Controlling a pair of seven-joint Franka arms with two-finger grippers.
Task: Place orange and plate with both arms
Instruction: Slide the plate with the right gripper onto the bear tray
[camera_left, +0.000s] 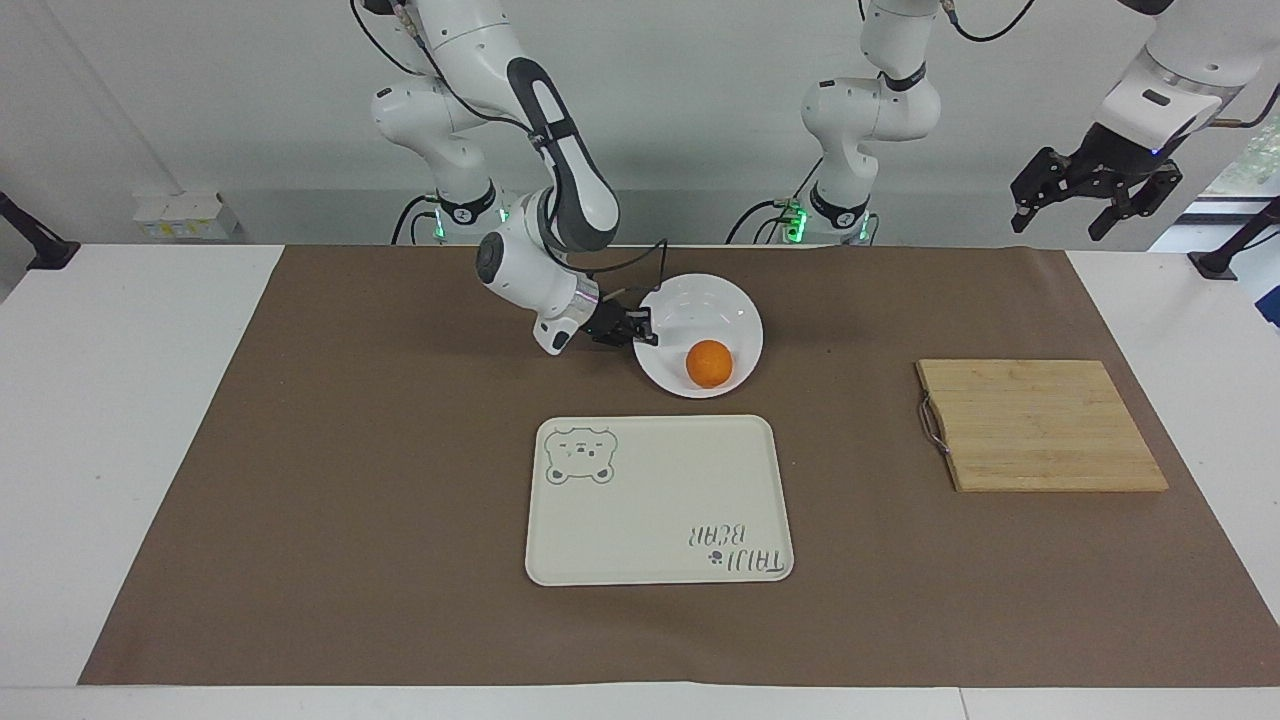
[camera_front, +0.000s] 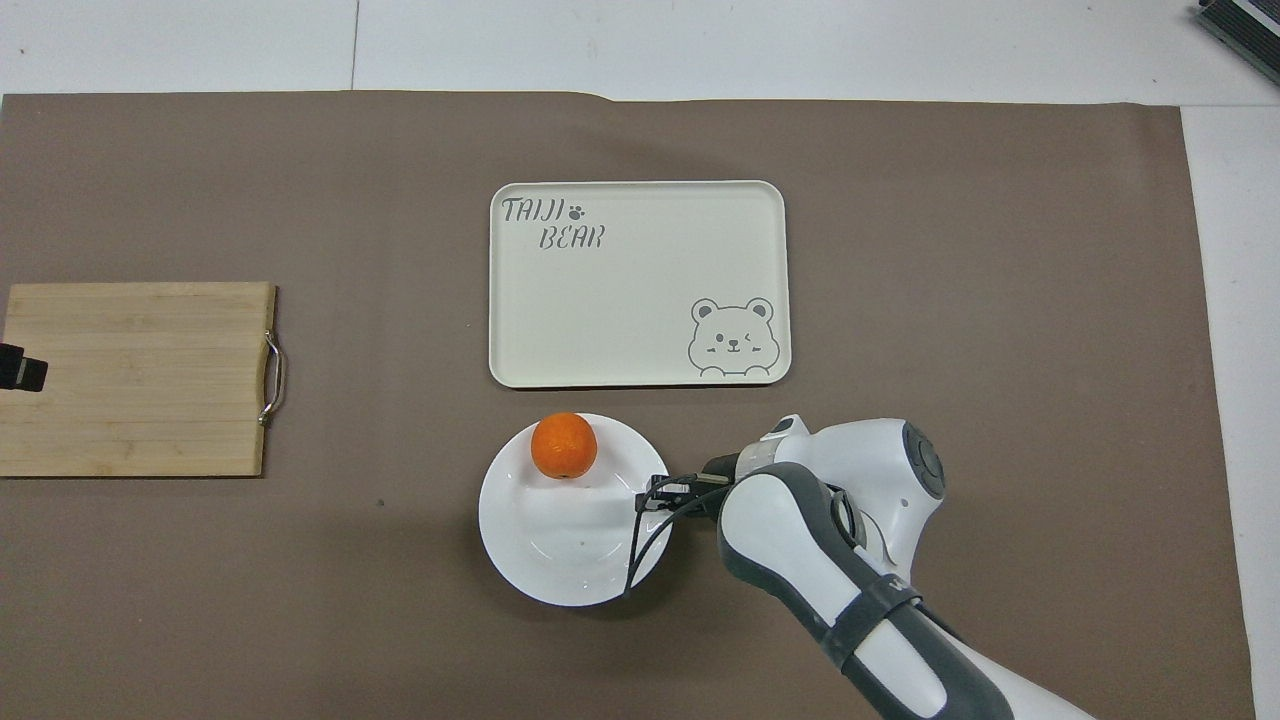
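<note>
The white plate (camera_left: 700, 303) (camera_front: 560, 540) sits between the robots and the tray, tilted, with its rim nearer the robots raised. The orange (camera_left: 709, 363) (camera_front: 564, 446) lies against the plate's low rim, the side toward the tray. My right gripper (camera_left: 645, 332) (camera_front: 648, 492) is shut on the plate's rim at the right arm's side. High over the left arm's end of the table hangs my left gripper (camera_left: 1070, 215), open and holding nothing. Only its tip (camera_front: 20, 368) shows in the overhead view, over the cutting board.
A cream tray with a bear print (camera_left: 660, 500) (camera_front: 640, 285) lies mid-table, farther from the robots than the plate. A wooden cutting board with a metal handle (camera_left: 1040, 425) (camera_front: 140, 380) lies toward the left arm's end. A brown mat covers the table.
</note>
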